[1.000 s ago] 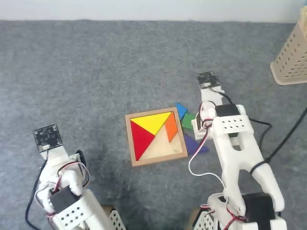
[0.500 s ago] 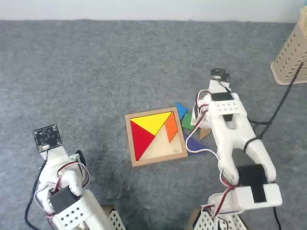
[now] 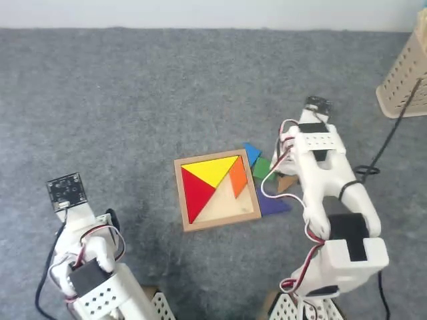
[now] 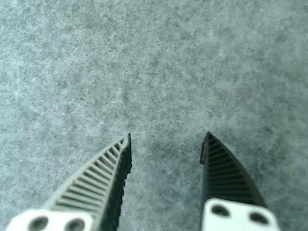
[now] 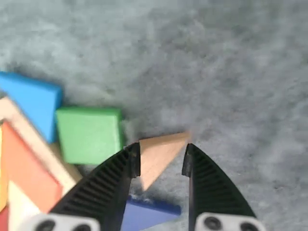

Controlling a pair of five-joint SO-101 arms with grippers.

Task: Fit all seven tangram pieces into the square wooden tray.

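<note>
A second ago the right arm [image 3: 320, 167] lay over the loose pieces at the tray's [image 3: 217, 225] 3 o'clock edge. It has since swung out and back toward 1 o'clock, and the tan triangle [image 3: 288, 181], hidden before, now shows. The right gripper [image 5: 161, 147] is open over that triangle, one tip at each side of it. The left arm [image 3: 87, 253] has not stirred at 8 o'clock. The left gripper [image 4: 166, 139] has its fingers apart over bare carpet [image 3: 120, 100].

The yellow [image 3: 212, 171], red [image 3: 195, 192] and orange [image 3: 239, 177] pieces sit in the tray, and pale floor is bare toward its 5 o'clock corner. The blue piece [image 3: 251, 153] is at the 1 o'clock corner, the green square [image 3: 261, 168] is just beside the 3 o'clock rim, and the purple piece [image 3: 273, 203] is at 4 o'clock. These crowd the tray's right edge. Carpet lies open from 7 round to 12 o'clock. A basket [image 3: 403, 73] stands well apart at 2 o'clock.
</note>
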